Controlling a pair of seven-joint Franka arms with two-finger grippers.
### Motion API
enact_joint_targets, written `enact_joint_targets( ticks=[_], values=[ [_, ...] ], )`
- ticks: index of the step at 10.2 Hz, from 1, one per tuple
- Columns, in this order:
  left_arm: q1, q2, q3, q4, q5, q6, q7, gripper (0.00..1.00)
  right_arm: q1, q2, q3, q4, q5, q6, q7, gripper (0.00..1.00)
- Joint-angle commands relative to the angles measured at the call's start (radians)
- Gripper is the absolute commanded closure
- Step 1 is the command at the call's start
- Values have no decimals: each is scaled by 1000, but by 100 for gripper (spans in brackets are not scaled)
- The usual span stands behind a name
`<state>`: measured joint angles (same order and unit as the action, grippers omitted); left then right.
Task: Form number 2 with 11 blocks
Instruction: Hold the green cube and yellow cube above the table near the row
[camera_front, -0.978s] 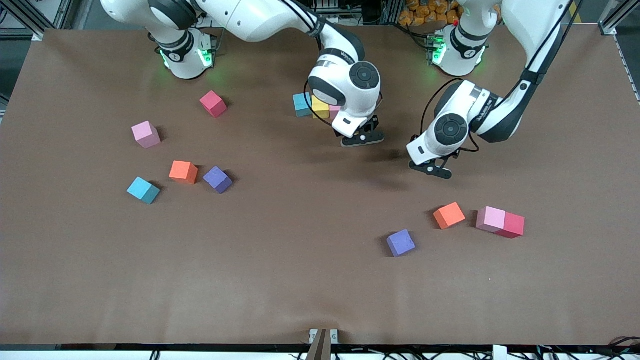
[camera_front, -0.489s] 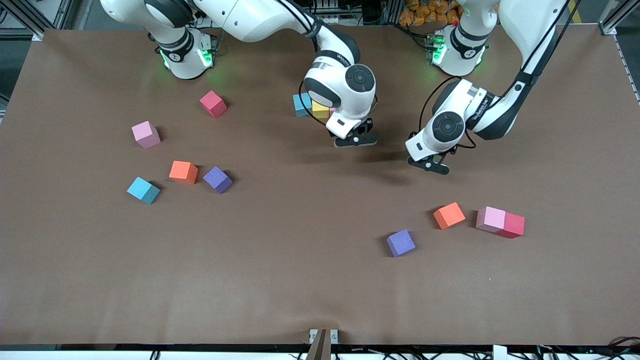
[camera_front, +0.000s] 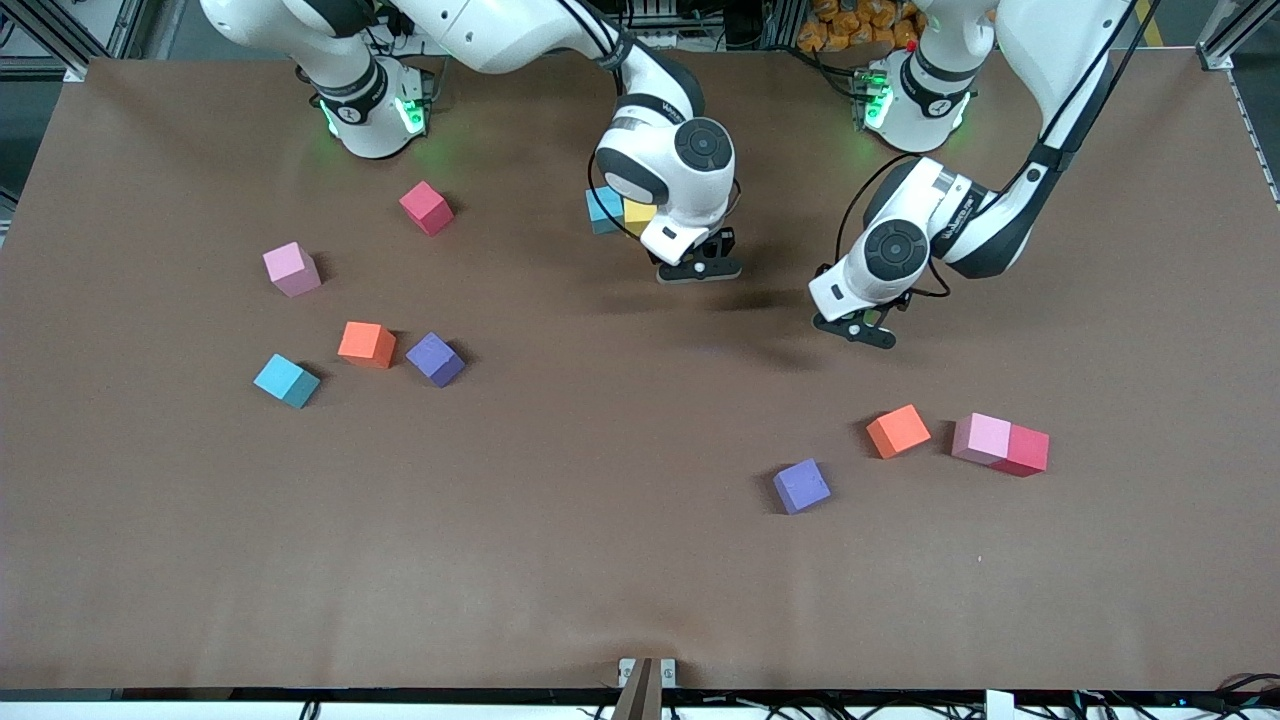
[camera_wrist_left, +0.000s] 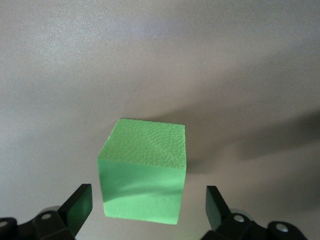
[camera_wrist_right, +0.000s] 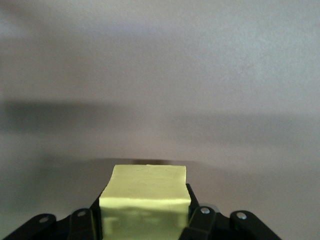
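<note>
A green block (camera_wrist_left: 142, 170) rests on the table between the fingers of my left gripper (camera_wrist_left: 149, 202), which stands open with a gap on each side of the block. My right gripper (camera_wrist_right: 145, 210) is shut on a pale yellow block (camera_wrist_right: 147, 192), just above the table. In the front view the right gripper (camera_front: 698, 268) hangs beside a short row made of a cyan block (camera_front: 603, 208) and a yellow block (camera_front: 638, 213). The left gripper (camera_front: 855, 330) is low over the table toward the left arm's end and hides the green block there.
Loose blocks toward the right arm's end: pink (camera_front: 291, 268), orange (camera_front: 366, 343), purple (camera_front: 435, 358), cyan (camera_front: 286, 380), plus a red cube (camera_front: 427, 207). Nearer the front camera lie purple (camera_front: 802, 486), orange (camera_front: 898, 430), and pink (camera_front: 981, 438) touching a red cube (camera_front: 1022, 450).
My right gripper has carried its yellow block closer to the cyan and yellow row, now hiding the pink block there. My left gripper has shifted slightly toward the robots' bases.
</note>
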<state>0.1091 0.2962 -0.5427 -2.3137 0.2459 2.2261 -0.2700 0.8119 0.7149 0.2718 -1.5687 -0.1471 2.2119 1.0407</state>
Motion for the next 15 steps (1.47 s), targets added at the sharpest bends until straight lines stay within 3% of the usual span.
enact_joint_targets(
  ticks=[1, 8, 11, 15],
  values=[
    [3, -17, -2, -32, 9, 21, 9, 0, 15, -34, 1, -47, -57, 15, 87, 100],
    [30, -14, 13, -33, 9, 64, 60, 0, 20, -41, 0, -112, -106, 64, 114, 100],
    [30, -2, 15, -32, 9, 70, 60, 10, 18, -49, 0, -129, -106, 77, 114, 100],
    [29, 6, 15, -29, 9, 72, 60, 12, 21, -55, 0, -137, -108, 77, 114, 100]
  ],
)
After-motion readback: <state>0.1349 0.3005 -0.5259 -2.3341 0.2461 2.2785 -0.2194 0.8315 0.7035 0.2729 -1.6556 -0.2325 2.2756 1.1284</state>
